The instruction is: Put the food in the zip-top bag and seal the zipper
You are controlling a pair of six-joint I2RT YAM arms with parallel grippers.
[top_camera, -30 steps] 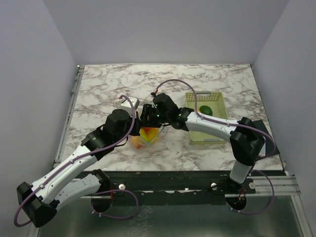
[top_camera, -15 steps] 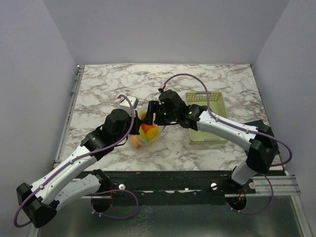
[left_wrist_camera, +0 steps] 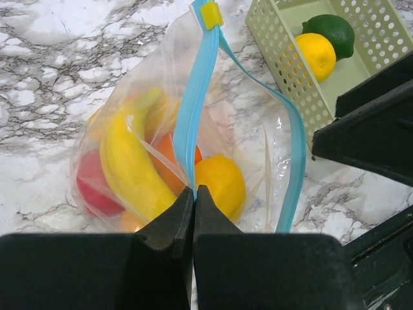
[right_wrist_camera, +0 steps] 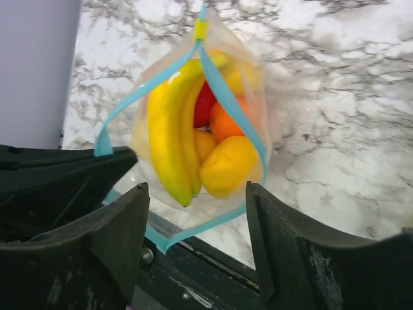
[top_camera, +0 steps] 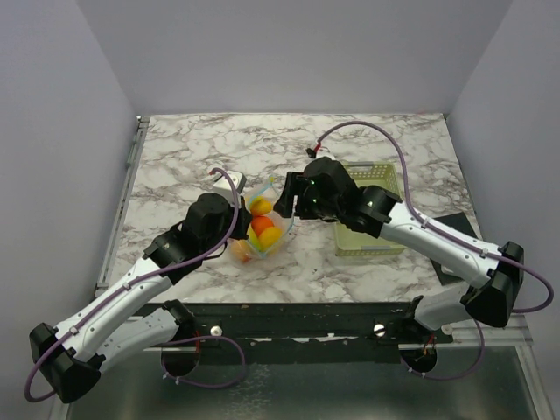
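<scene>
On the marbled table (left_wrist_camera: 51, 77), we find the loading step partly done. The left gripper (left_wrist_camera: 193, 194) has its jaws pressed together on the left side of the light blue zipper (left_wrist_camera: 193, 110), pinching the strip and holding the clear zip-top bag (left_wrist_camera: 258, 129) up with its mouth gaping. Inside the bag lie the banana (right_wrist_camera: 164, 129), the red apple (right_wrist_camera: 205, 103), the orange (right_wrist_camera: 226, 119) and a yellow piece (right_wrist_camera: 229, 165). The right gripper (right_wrist_camera: 195, 187) hangs above that mouth with its fingers spread and nothing between them.

Two pieces are not yet bagged: a lemon (left_wrist_camera: 316, 55) and the dark green piece (left_wrist_camera: 330, 32) sit together in the slotted basket (left_wrist_camera: 284, 71), just beside the bag. We judge that the next move falls to the right arm, which must reach into the basket and take one of them while the left keeps the mouth open. The yellow slider (left_wrist_camera: 211, 14) sits at the far end of the zipper, so sealing waits.
</scene>
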